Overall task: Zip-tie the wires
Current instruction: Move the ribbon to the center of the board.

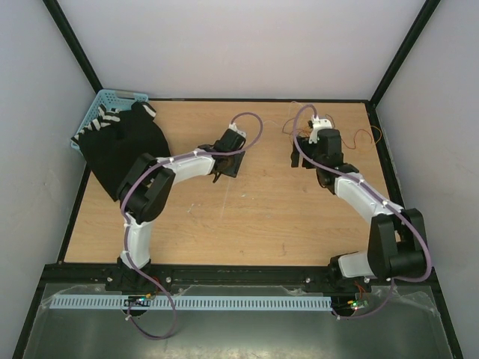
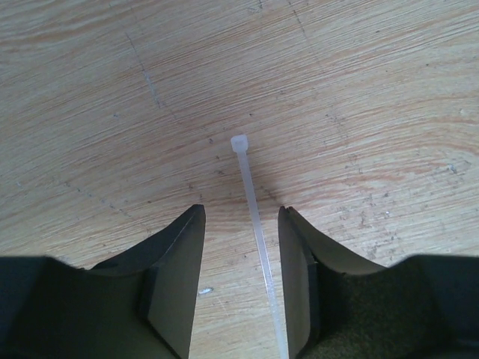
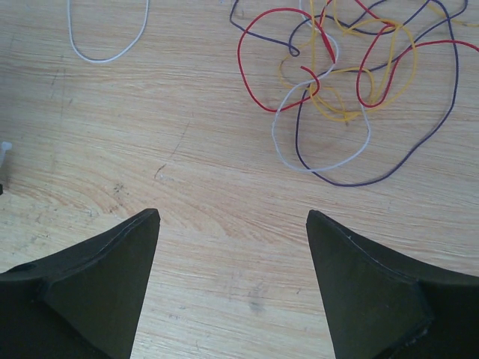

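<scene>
From the left wrist, the zip tie (image 2: 251, 187) lies flat on the bench (image 2: 97, 82). Its long axis runs away from the camera, with the square head at the far end and the tail passing out of the bottom of the view. The left gripper (image 2: 241, 213) straddles it: the jaws stand part-way apart on either side of the strip, the right one just beside it, and neither pinches it. The step in hand looks like picking up the tie. The next move calls for the jaws to meet squarely across the thin strip, low enough to catch it off the wood.

From the right wrist, the right gripper (image 3: 232, 217) has its jaws spread wide with nothing between them. The wires (image 3: 337, 82) lie beyond them in a loose tangle of red, yellow, purple and white loops, unbundled.

From above, the tie shows only as a faint, thin line. The left arm reaches to mid-bench, and the right arm reaches towards the far right, where the wires are, well apart from the tie.
</scene>
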Tool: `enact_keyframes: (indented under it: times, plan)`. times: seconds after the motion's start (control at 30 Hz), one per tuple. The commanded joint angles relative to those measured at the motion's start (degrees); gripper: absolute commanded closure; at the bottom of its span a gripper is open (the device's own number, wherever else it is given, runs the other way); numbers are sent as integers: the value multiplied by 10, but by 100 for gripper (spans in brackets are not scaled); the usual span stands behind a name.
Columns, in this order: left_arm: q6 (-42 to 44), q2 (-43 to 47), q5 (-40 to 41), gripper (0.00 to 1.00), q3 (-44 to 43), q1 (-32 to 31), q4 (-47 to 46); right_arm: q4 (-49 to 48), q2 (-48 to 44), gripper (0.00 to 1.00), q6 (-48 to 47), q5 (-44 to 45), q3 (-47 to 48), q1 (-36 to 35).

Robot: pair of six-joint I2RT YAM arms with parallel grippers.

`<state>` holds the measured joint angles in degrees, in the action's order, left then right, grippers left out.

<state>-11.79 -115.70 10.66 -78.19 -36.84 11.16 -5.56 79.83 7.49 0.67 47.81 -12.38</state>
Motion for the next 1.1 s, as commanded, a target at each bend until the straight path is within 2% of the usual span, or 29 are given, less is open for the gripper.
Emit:
enact_keyframes:
  times: [0.0, 0.23, 0.47, 0.73, 0.83, 1.07]
  plan:
    - [4, -19, 15, 56, -24, 3, 15, 10, -36, 10, -5, 14, -16, 0]
    - [-20, -36, -14, 72, -24, 15, 16, 16, -63, 10, -14, 28, -18, 0]
    - [-37, -40, -30, 95, -15, 58, 23, 18, -85, 10, -19, 31, -27, 0]
    - [-6, -91, -3, 100, -90, 136, 54, 19, -90, 10, -13, 10, -39, 0]
    - [-10, -122, -62, 100, -153, 184, 100, 13, -86, 10, -13, 15, -45, 0]
    - [4, -114, -48, 100, -188, 225, 90, -29, -16, 10, -10, 9, -28, 0]
